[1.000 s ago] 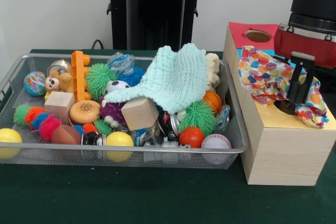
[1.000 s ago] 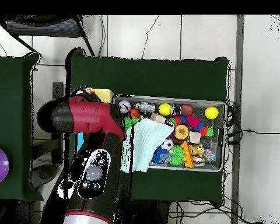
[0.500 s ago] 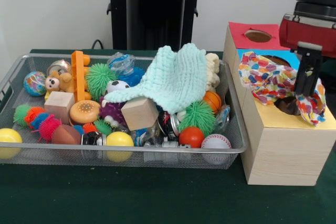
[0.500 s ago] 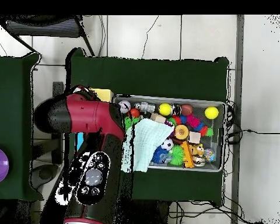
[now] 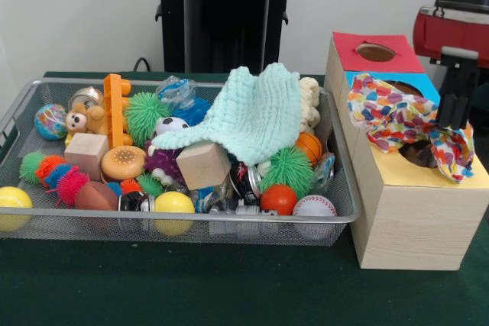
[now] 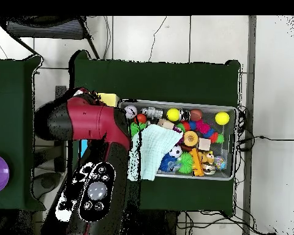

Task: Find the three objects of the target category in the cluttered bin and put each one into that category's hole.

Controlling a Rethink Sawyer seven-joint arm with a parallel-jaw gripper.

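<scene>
Pincer (image 5: 456,108) poised over wooden sorting box (image 5: 412,223), touching nothing, spread unclear. Heart-print cloth (image 5: 401,121) draped across box top, partly in hole. Mesh bin (image 5: 191,223) left of box.

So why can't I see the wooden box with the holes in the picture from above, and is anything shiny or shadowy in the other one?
In the overhead view, the red and black robot arm covers most of the wooden box; only a yellow corner and a sliver of blue peek out. In the front view, light is soft and even, the silver wire mesh bin throws a faint shadow on the green table, and the glossy yellow ball shows a small highlight.
</scene>
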